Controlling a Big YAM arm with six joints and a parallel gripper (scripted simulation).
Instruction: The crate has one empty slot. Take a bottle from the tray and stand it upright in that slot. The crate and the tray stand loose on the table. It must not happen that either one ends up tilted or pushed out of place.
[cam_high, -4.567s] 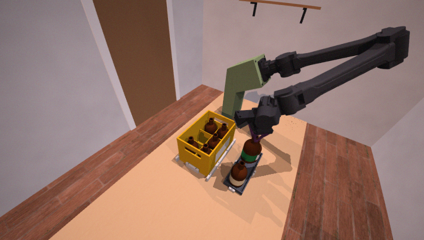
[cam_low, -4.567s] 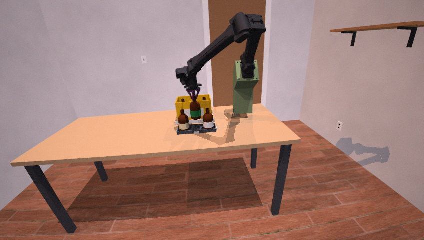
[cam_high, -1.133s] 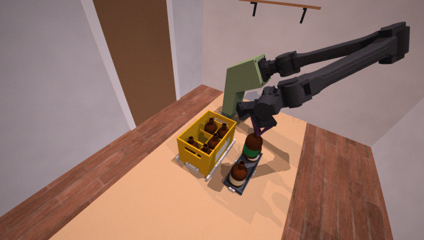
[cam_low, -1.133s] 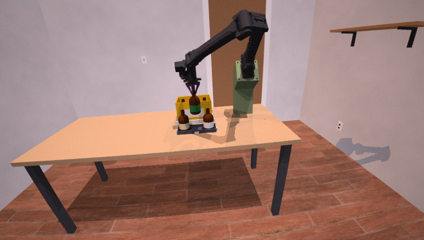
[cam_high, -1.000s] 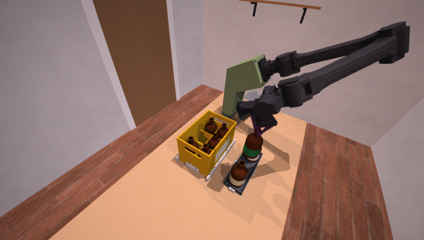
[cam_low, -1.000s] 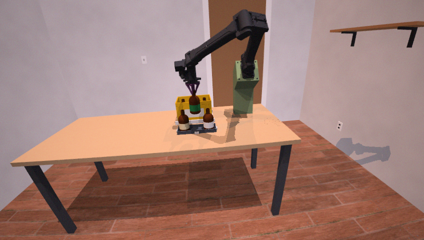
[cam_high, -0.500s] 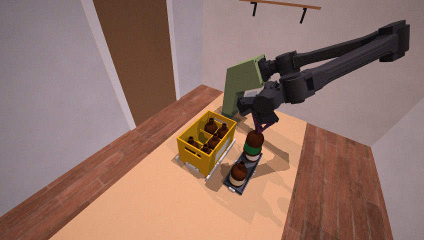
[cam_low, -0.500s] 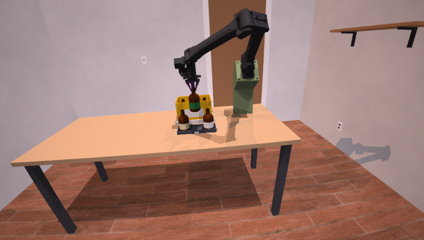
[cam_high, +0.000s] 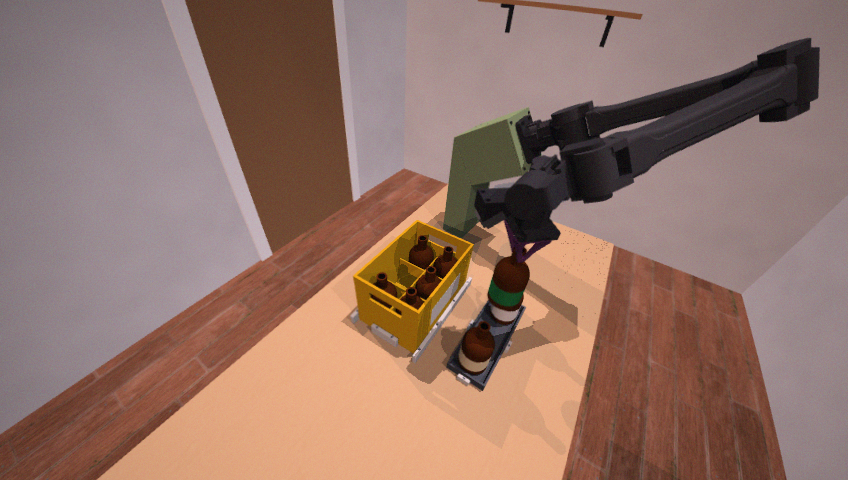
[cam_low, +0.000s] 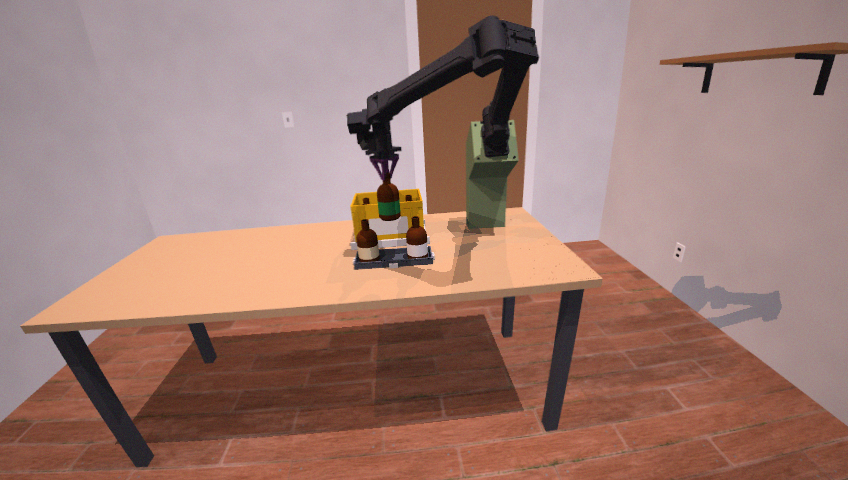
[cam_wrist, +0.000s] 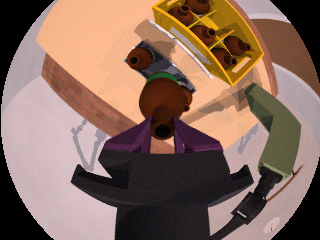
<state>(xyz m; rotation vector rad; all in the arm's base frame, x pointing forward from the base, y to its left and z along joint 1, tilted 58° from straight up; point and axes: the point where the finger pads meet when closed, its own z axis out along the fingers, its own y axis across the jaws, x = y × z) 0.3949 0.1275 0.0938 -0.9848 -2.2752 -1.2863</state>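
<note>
My gripper is shut on the neck of a brown bottle with a green label and holds it upright in the air above the dark tray. The tray holds two more brown bottles, one with a cream label and one with a white label, which the held bottle partly hides in the top view. The yellow crate stands left of the tray with several brown bottles in it. Its empty slot is the middle one on the far-left side. The wrist view shows the held bottle between the purple fingers.
The arm's green base stands at the table's back, just behind the crate. The crate sits on a pale base plate. The table's right edge runs close to the tray. A shelf hangs on the back wall.
</note>
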